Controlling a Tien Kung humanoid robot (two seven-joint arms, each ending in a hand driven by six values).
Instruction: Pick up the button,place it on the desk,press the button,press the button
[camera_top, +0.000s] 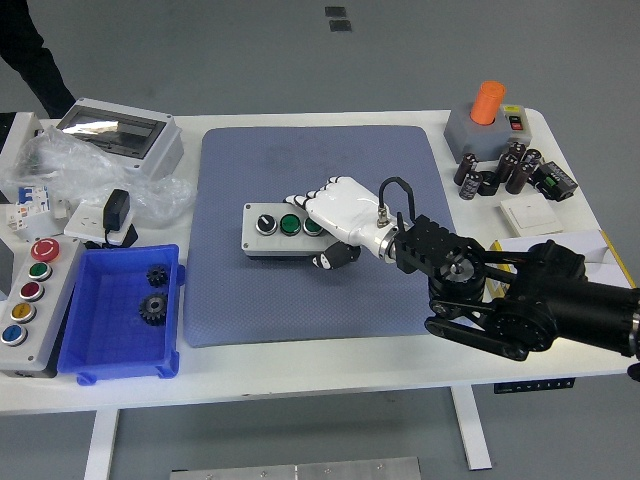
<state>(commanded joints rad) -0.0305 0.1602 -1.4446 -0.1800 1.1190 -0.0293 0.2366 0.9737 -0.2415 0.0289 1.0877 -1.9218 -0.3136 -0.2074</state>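
Observation:
The grey button box (275, 231) with a black knob and two green buttons is held level above the blue mat (300, 290), near its middle. My right hand (325, 228), white with a black arm, grips the box's right end, fingers over the top and thumb at the front. The left arm is not in view.
A blue bin (120, 350) with two gears sits at the front left, beside a control box with coloured buttons (28, 300). A grey enclosure (120, 135) and plastic bags lie at the back left. An orange-capped box (485, 125), capacitors (495, 172) and white plates stand at the right. A person's dark leg (35, 55) shows at the top left.

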